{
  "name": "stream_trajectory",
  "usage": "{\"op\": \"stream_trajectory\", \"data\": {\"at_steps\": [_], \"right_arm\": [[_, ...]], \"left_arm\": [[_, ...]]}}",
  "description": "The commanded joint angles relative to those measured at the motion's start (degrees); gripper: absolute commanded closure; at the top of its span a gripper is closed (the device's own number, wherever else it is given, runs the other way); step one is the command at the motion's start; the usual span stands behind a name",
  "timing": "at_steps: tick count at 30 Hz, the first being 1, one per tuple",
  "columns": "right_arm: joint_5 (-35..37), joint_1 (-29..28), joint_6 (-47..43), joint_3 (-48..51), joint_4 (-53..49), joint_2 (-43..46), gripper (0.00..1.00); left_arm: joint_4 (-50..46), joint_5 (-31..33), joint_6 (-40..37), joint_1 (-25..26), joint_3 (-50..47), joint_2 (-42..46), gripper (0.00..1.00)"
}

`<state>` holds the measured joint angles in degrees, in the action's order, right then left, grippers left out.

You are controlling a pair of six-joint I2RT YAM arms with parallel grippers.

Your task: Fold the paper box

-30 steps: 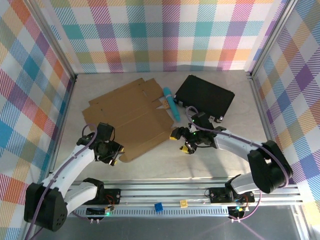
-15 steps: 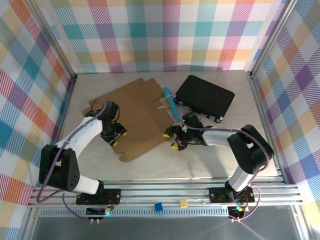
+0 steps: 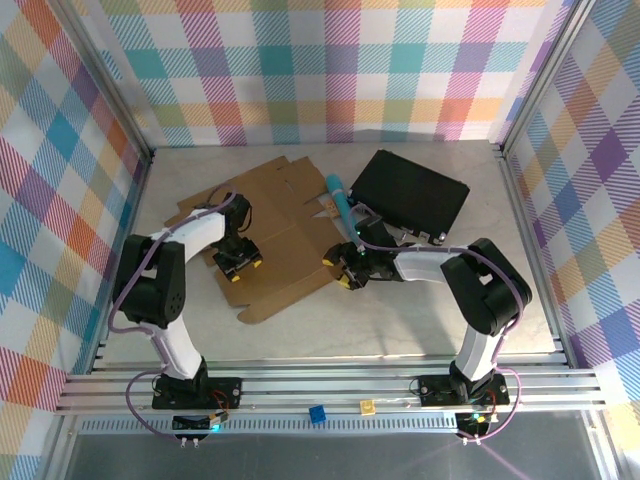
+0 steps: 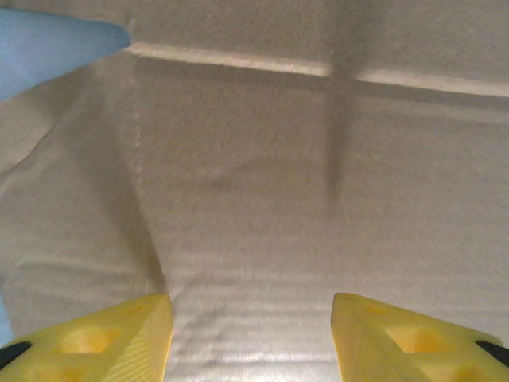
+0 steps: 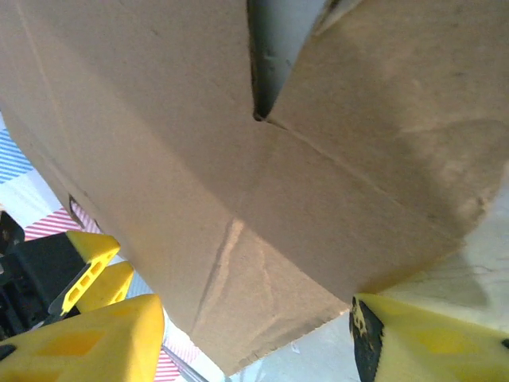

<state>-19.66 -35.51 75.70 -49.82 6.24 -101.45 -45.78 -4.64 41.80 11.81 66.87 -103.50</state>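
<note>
Lying unfolded, the brown paper box (image 3: 290,240) shows creased flaps.

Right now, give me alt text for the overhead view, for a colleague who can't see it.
A brown cardboard sheet lies unfolded on a pale table, the left hand over its middle and the right hand at its right edge. A blue pen and a black case lie just beyond the right hand.

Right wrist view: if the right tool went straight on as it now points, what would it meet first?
The paper box: its cardboard edge lies right ahead of the right tool, apparently very close.
</note>
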Motion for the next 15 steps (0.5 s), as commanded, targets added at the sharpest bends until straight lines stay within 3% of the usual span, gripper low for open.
{"op": "stream_trajectory", "data": {"at_steps": [1, 15], "right_arm": [[3.2, -0.9, 0.2, 1.0, -3.8, 4.1, 0.36], [4.7, -1.3, -0.4, -2.7, -2.6, -1.7, 0.35]], "left_arm": [[0.1, -0.1, -2.7, -0.7, 1.3, -1.4, 0.45], [-0.9, -0.1, -5.2, -0.7, 2.0, -4.3, 0.46]]}}
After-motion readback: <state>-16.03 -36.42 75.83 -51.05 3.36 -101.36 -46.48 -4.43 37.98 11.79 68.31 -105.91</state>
